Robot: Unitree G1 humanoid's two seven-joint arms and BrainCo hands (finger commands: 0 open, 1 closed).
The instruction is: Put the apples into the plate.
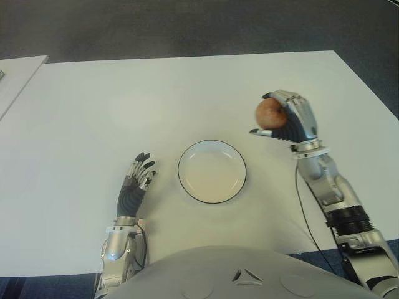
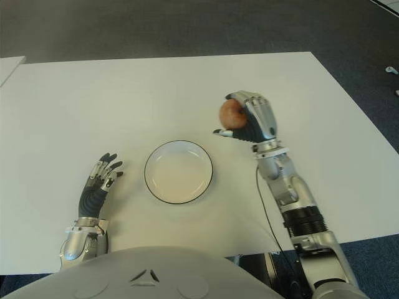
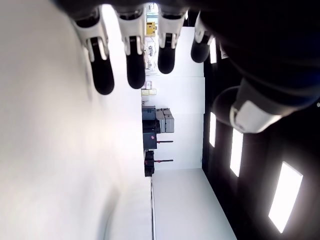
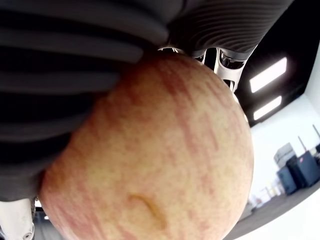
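Note:
My right hand (image 1: 280, 118) is raised above the table to the right of the plate and is shut on a red-yellow apple (image 1: 270, 114). In the right wrist view the apple (image 4: 155, 150) fills the picture, pressed against the palm. The white plate (image 1: 212, 171) with a dark rim has nothing in it and sits at the middle of the white table (image 1: 93, 106). My left hand (image 1: 138, 176) shows left of the plate with its fingers (image 3: 100, 55) spread and holding nothing.
A second white tabletop edge (image 1: 15, 75) shows at the far left, with dark carpet (image 1: 187, 25) beyond the table's far edge. A thin cable (image 1: 305, 218) runs along my right forearm.

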